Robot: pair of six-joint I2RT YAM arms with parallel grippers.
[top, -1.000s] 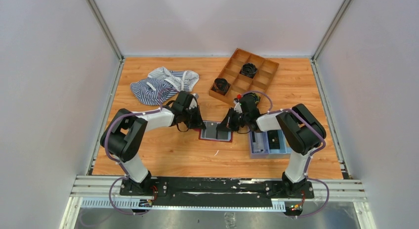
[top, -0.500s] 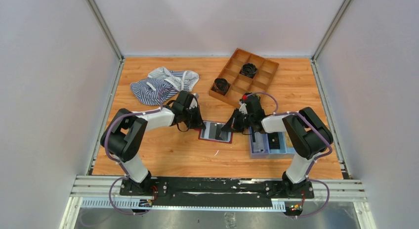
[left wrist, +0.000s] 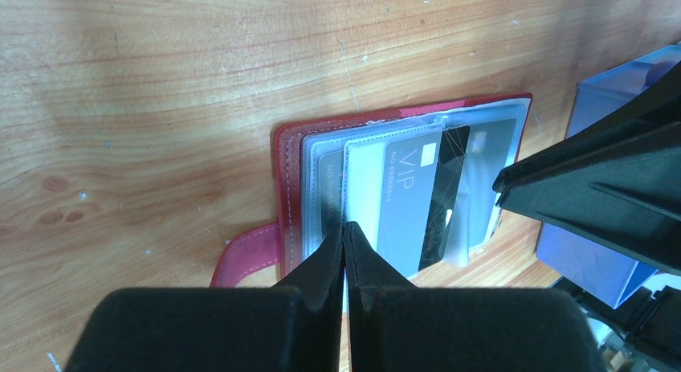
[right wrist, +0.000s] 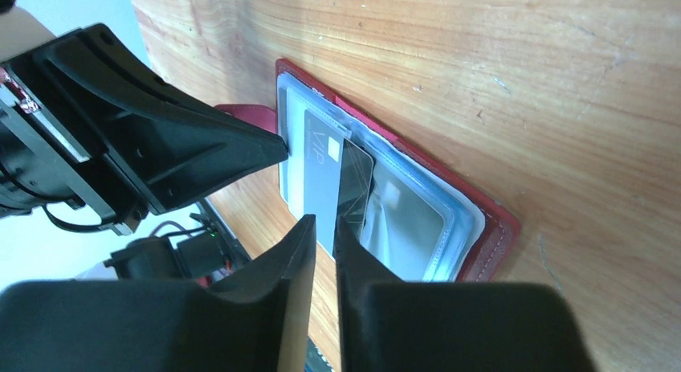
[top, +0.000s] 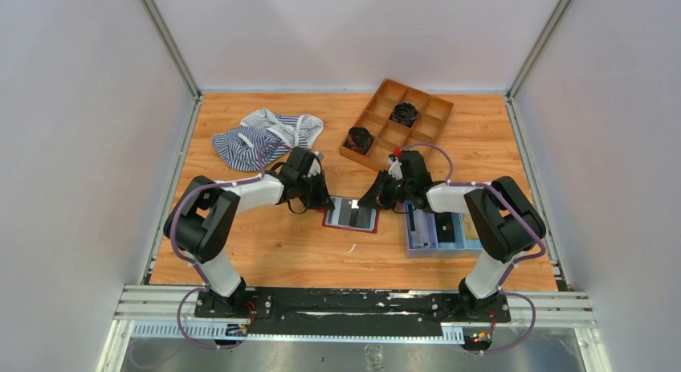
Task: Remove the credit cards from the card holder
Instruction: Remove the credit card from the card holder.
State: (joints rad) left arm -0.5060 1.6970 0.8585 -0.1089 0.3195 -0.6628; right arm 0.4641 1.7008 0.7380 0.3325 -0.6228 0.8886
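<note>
Here card holder (top: pixel 351 214) lies between end effectors.

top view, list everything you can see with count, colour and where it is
card holder: 1, maroon, open flat, table centre
credit cards: at least 2 visible, grey VIP one and a dark one, in its clear pockets
striped cloth: 1, blue-white, crumpled, far left
divided tray: 1, brown, far centre-right
black coils: 2, in separate tray compartments
shallow tray: 1, light blue, right of card holder
table: 1, wood
left gripper: black, shut, at card holder's left edge
right gripper: black, nearly shut, at its right edge
</note>
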